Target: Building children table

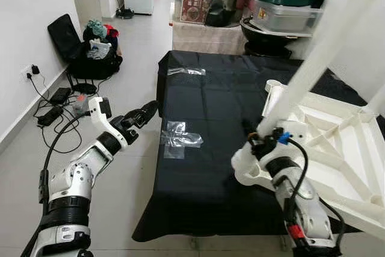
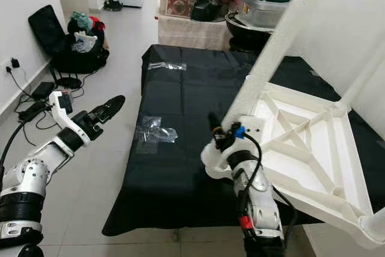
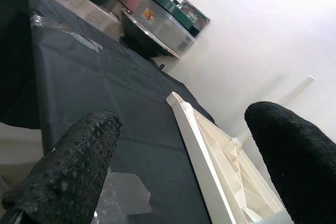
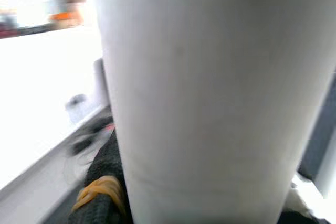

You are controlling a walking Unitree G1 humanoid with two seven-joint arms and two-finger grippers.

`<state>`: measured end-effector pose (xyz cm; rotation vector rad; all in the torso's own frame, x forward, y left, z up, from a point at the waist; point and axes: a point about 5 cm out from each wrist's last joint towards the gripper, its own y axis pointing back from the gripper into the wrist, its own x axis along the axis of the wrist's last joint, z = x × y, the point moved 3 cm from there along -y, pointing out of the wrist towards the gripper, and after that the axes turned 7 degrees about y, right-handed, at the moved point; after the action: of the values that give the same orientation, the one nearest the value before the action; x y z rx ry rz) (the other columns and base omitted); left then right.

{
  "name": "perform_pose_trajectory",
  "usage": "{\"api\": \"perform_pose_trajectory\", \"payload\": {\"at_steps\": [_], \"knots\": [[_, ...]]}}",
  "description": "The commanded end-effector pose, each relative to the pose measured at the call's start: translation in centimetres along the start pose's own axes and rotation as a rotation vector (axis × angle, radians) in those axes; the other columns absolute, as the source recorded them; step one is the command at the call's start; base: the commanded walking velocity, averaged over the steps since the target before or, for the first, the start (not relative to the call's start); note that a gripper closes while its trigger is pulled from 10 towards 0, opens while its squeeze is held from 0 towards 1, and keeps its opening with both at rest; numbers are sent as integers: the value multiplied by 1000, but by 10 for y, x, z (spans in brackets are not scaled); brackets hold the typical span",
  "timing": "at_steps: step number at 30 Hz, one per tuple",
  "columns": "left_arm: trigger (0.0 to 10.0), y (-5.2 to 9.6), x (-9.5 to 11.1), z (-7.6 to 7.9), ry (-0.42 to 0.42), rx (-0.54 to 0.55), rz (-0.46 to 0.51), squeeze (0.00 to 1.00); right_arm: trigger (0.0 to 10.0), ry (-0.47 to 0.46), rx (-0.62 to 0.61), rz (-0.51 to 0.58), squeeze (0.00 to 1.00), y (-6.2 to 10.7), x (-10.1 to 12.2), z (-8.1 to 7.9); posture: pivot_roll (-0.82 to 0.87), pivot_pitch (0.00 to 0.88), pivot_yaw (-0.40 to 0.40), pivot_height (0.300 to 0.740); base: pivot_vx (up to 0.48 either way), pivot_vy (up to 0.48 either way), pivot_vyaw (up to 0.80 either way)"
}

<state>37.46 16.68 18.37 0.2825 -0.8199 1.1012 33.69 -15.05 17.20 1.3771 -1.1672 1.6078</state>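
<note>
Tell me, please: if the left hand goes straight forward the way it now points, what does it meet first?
Probably the black cloth on the low platform: the left hand, open, points at it. Farther along that line lies the upturned white table, though depth is hard to judge.

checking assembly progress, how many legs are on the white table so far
2 in view. One leg stands up from the near corner of the upturned white table, gripped by the right gripper. A second rises at the far right corner. Other corners may be hidden.
</note>
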Motion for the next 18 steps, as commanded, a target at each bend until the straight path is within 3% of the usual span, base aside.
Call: {"api": "perform_pose_trajectory", "payload": {"at_steps": [1,8,14,17,18], "knots": [[10000,2,-2,-1,-8,3,-19,0,10000,-1,142,13,0,-2,7,-15,60,0,-79,740,0,0,0],[10000,3,-2,-1,-6,7,-15,0,10000,46,302,39,0,-4,17,-30,65,0,-86,740,0,0,0],[10000,4,-2,-2,-6,10,-13,0,10000,96,295,126,0,-15,49,-15,60,0,-84,740,0,0,0],[10000,4,-2,-2,-4,9,-15,0,10000,166,271,157,0,-19,66,6,56,0,-83,740,0,0,0],[10000,4,-2,-2,-4,9,-15,0,10000,166,271,157,0,-19,66,6,56,0,-83,740,0,0,0]]}}
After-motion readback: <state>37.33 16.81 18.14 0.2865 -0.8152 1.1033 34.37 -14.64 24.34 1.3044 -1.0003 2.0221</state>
